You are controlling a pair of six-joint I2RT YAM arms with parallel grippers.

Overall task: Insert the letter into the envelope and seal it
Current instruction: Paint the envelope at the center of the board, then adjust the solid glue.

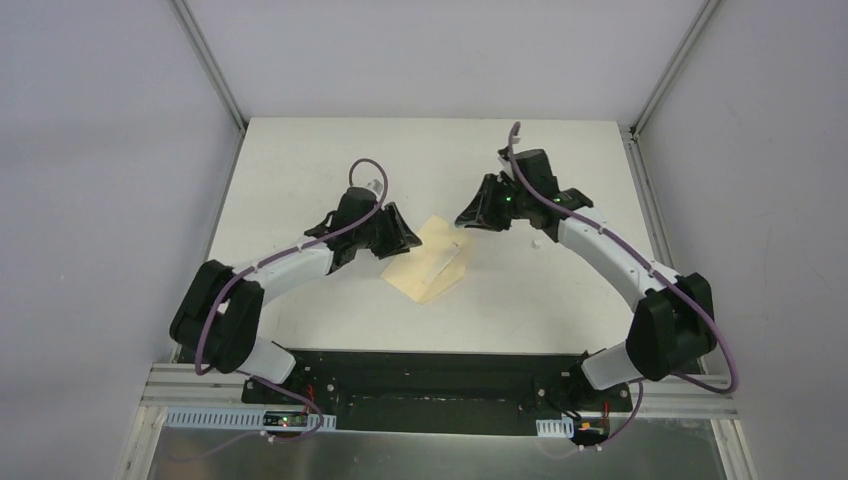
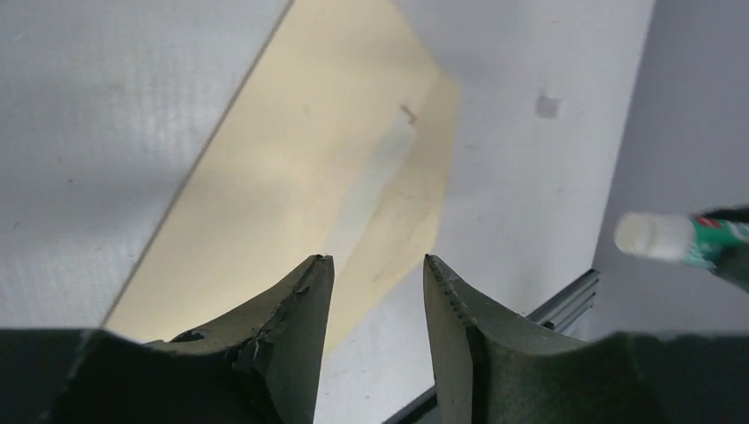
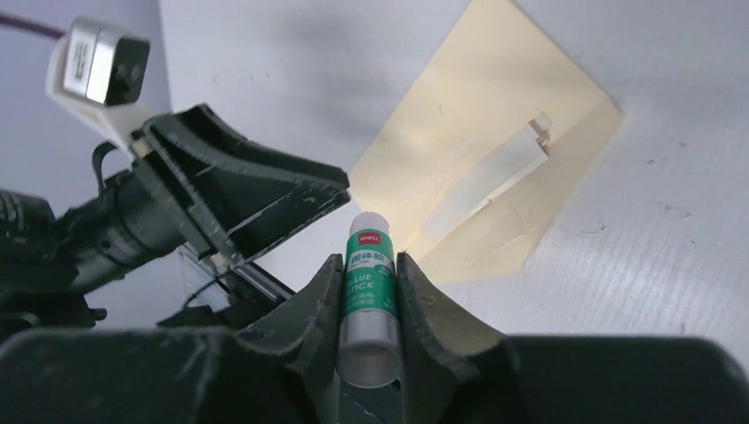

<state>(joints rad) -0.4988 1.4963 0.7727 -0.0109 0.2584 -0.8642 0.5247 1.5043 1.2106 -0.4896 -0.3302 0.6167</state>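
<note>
The yellow-tan envelope point(image 1: 425, 268) lies flat mid-table, also in the left wrist view point(image 2: 291, 177) and the right wrist view point(image 3: 477, 124). A paler raised strip point(image 3: 490, 181) runs across it; I cannot tell whether it is the flap's edge or the letter. No separate cream sheet shows. My left gripper point(image 1: 403, 238) is open and empty at the envelope's left edge, its jaws apart point(image 2: 371, 261). My right gripper point(image 1: 466, 216) hovers by the envelope's far corner, shut point(image 3: 369, 261) on a white-green glue stick point(image 3: 369, 283), which also shows in the left wrist view point(image 2: 671, 237).
A small white piece point(image 1: 537, 241) lies on the table right of the envelope, also in the left wrist view point(image 2: 548, 106). The left gripper's open fingers point(image 3: 247, 190) are close to the glue stick's tip. Aluminium rails point(image 1: 640, 180) border the white table.
</note>
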